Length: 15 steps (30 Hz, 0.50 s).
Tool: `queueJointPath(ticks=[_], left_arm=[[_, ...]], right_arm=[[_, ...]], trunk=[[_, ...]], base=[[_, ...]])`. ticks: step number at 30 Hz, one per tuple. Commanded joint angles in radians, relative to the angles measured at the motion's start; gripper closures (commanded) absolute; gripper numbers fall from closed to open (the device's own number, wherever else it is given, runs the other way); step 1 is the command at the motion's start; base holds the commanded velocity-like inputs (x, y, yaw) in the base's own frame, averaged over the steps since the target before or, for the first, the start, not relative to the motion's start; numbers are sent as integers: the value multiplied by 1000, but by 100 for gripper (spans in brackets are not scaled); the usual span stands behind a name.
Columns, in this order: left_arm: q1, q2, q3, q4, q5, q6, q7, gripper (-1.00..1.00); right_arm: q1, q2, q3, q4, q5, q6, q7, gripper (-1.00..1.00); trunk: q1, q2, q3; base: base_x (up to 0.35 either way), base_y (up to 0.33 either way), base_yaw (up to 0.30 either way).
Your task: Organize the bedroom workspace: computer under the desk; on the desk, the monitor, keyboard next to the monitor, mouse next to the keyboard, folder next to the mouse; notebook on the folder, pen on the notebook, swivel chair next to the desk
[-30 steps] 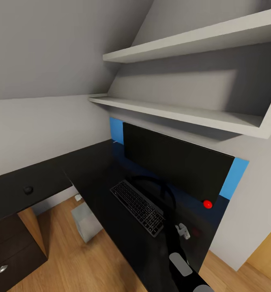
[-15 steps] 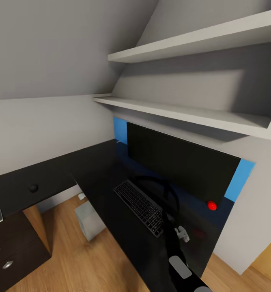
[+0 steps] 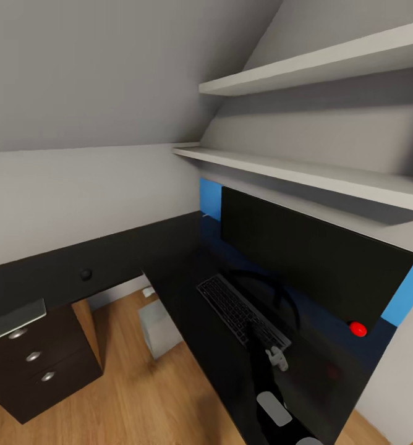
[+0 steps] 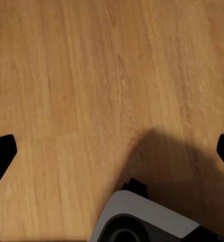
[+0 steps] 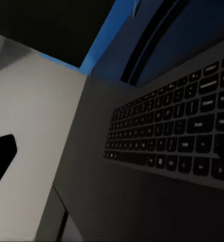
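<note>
Light wood floor [image 4: 81, 75] — dark fingers [image 4: 1, 156] spread apart.

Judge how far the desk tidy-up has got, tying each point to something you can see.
Done: the monitor stands on the desk, the keyboard lies in front of it, and the computer sits on the floor below. In hand: nothing; the right tool is open over the keyboard. Left: the mouse lies on the adjoining black top; folder, notebook, pen and chair remain.

Keyboard [image 3: 243, 312] before monitor [image 3: 311, 266] (both on desk [image 3: 188, 290]).
</note>
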State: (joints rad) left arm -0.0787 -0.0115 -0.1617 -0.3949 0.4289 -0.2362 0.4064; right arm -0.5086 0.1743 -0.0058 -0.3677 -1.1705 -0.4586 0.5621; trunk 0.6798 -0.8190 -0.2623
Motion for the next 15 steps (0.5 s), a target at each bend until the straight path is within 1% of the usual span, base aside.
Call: queueJointPath(ticks=[1, 8, 9, 10, 15], left_arm=[[-1, 1, -9, 1, 9, -5, 6, -100], [-1, 1, -9, 1, 10, -5, 6, -100], [-1, 1, -9, 1, 10, -5, 6, -100], [-1, 1, -9, 1, 10, -5, 6, -100], [-1, 1, -9, 1, 9, -5, 6, -100]], right_arm=[[-1, 0, 0, 1, -8, 0, 9, -100], [-1, 0, 4, 3, -6, 0, 9, -100], [-1, 0, 6, 4, -6, 0, 6, -100], [-1, 0, 17, 20, -5, 0, -9, -100], [-1, 0, 34, 30, -5, 0, -13, -100]], trunk=[[0, -1, -1], [0, -1, 0], [0, -1, 0], [0, -1, 0], [0, -1, 2]], base=[[0, 0, 279], [0, 0, 279], [0, 0, 279], [0, 0, 279], [0, 0, 279]])
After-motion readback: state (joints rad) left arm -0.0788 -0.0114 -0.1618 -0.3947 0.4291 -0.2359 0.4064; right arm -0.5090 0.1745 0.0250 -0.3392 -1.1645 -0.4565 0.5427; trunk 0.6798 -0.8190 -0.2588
